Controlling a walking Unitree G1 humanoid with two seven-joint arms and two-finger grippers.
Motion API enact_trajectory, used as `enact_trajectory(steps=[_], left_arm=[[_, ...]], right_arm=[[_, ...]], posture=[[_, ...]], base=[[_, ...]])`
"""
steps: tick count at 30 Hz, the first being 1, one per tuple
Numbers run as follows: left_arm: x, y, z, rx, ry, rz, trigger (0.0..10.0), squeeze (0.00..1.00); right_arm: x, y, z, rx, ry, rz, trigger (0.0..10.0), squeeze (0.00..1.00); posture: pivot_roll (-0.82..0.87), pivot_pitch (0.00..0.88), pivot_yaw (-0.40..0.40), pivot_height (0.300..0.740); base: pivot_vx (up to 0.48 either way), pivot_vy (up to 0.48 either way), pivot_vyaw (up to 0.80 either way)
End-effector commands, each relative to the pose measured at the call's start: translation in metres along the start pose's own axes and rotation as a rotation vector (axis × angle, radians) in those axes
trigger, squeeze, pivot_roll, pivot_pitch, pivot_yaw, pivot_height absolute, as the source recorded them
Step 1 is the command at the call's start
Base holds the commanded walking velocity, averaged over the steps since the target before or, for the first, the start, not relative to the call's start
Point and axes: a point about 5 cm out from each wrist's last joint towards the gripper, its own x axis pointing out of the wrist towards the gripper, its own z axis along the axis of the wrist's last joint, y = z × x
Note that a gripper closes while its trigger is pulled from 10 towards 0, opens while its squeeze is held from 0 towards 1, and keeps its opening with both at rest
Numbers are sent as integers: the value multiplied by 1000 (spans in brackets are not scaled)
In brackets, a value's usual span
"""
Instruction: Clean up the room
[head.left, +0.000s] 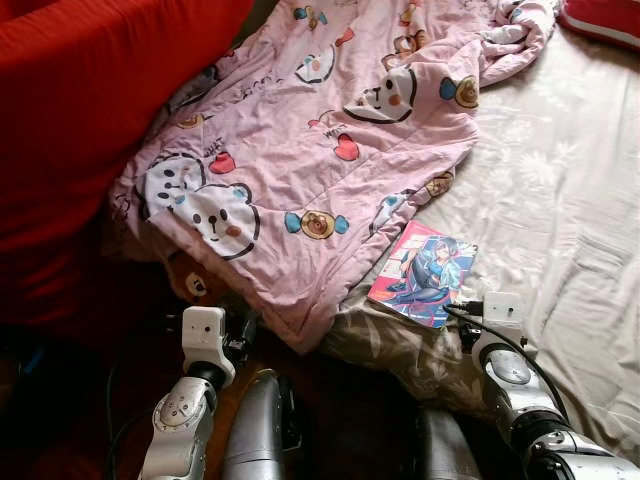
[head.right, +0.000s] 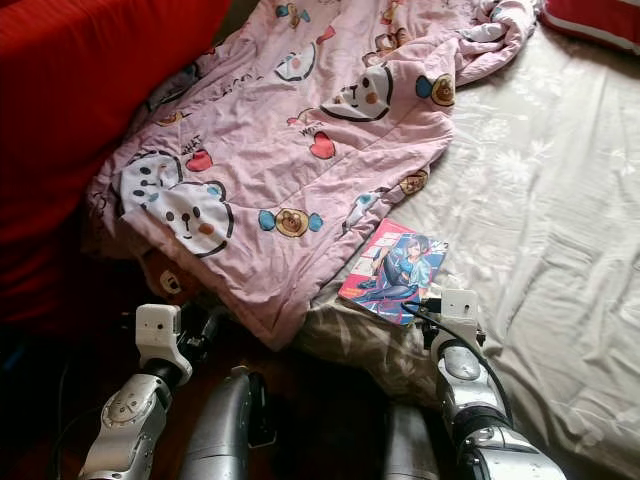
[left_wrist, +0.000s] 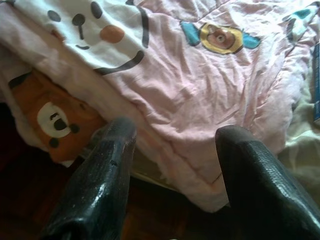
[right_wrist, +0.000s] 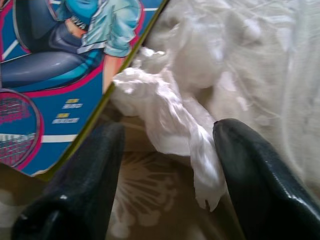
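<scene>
A pink blanket (head.left: 320, 150) printed with cartoon bears lies crumpled across the bed's left half, and its corner hangs over the near edge. A comic book (head.left: 423, 273) with a blue and pink cover rests on the cream sheet (head.left: 560, 200) beside the blanket. My left gripper (left_wrist: 175, 135) is open just in front of the hanging blanket corner (left_wrist: 210, 165), with nothing between its fingers. My right gripper (right_wrist: 167, 132) is open at the bed's edge, right by the book's corner (right_wrist: 55, 75). A crumpled white piece of paper or cloth (right_wrist: 165, 110) lies between its fingers.
A big red cushion (head.left: 90, 120) rises at the left beside the blanket. Another red pillow (head.left: 605, 18) sits at the bed's far right corner. An orange bear-print fabric (left_wrist: 55, 120) shows under the blanket. Dark floor (head.left: 350, 420) lies below the bed's edge.
</scene>
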Motion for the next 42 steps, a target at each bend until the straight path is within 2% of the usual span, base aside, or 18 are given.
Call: enact_trajectory(steps=[1,20,33,36,38,42], left_arm=[[-6,5,-4,-1,25,9,10000,0],[-6,7,-3,7,28,4,10000,0],[-4,6,-2,10,25,4,10000,0],[-3,6,-2,11,23,3,10000,0],[-2,6,-3,11,26,3,10000,0],[-2,5,-3,10,27,2,10000,0]], right_arm=[[-4,2,-17,11,61,-2,0,0],[-5,-8,-22,34,72,-62,0,0],[-6,-5,-23,52,59,-59,0,0],[-5,-5,-20,65,31,-60,0,0],[-5,-6,-12,105,-38,-49,0,0],[-6,-4,-5,126,-104,-35,0,0]], posture=[[19,292,124,635],[27,284,138,635],[32,274,140,635],[24,273,140,635],[16,274,139,635],[7,275,136,635]], base=[[0,0,0],[0,0,0],[0,0,0],[0,0,0],[0,0,0],[0,0,0]])
